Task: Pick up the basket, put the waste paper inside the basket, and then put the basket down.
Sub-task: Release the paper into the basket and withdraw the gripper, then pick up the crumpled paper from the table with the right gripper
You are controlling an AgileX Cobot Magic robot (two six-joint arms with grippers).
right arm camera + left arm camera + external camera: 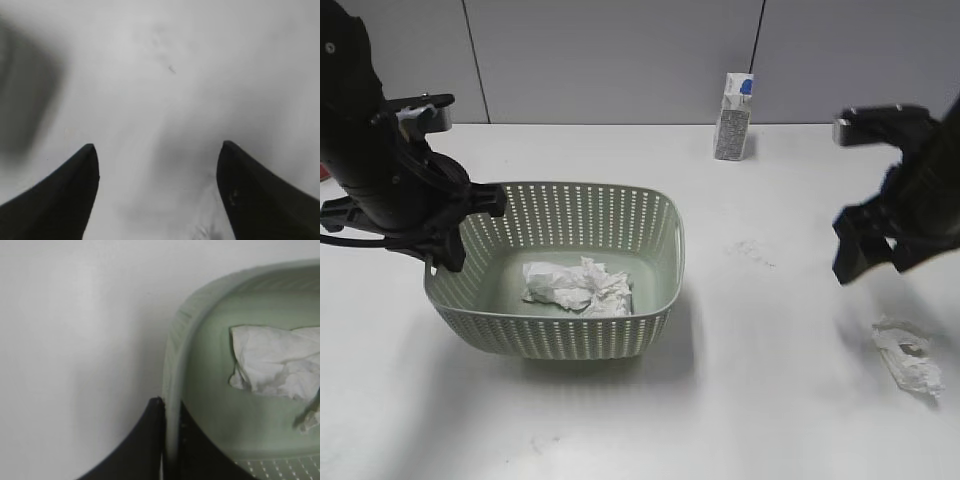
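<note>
Basket (560, 300) rim in left pincer (170, 440)

Basket (570, 330) matt perforated plastic; waste paper (578, 286) crumpled tissue; table (770, 400) smooth matt.

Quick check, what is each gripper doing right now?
Left gripper: closed on the rim of the basket, at its left end.
Right gripper: open, holding nothing, above the bare table.

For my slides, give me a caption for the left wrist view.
Left gripper clamped on the rim of the basket, crumpled waste paper lying inside.
</note>
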